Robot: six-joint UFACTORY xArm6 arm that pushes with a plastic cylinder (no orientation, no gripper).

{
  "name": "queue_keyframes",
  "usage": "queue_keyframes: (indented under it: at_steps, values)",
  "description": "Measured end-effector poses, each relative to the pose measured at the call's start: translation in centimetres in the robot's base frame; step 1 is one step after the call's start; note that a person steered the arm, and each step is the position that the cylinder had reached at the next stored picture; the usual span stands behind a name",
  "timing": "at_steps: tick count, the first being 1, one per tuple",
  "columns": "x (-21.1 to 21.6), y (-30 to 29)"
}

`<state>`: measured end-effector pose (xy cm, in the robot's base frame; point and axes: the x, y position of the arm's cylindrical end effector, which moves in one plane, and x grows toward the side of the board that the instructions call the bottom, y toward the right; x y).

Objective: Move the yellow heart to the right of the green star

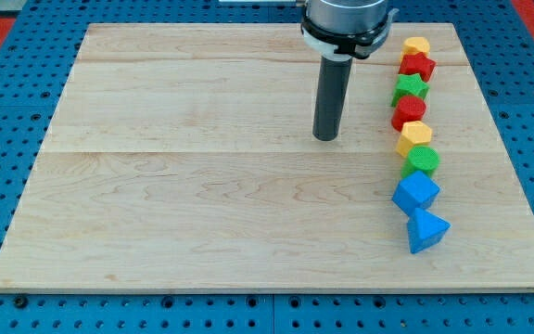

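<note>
The yellow heart (416, 45) sits at the top of a column of blocks along the board's right side. Just below it is a red star (417, 66), and below that the green star (412, 87). The three touch or nearly touch. My tip (325, 137) rests on the board to the left of the column, well apart from it. It is below and left of the green star, level with a yellow hexagon (414, 136). It touches no block.
The column continues downward with a red round block (409, 111), the yellow hexagon, a green round block (421, 161), a blue cube (416, 191) and a blue triangle (426, 230). The wooden board (202, 186) lies on a blue pegboard; its right edge is close to the column.
</note>
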<state>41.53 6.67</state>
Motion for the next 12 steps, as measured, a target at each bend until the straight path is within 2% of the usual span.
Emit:
queue_keyframes:
  at_steps: [3,4,5,7,8,12]
  values:
    - [-1.2,1.1]
    - [-4.8,2.2]
    - [-10.6,2.8]
    - [-19.1,3.0]
    - [-22.3,6.3]
    - [-21.4,15.0]
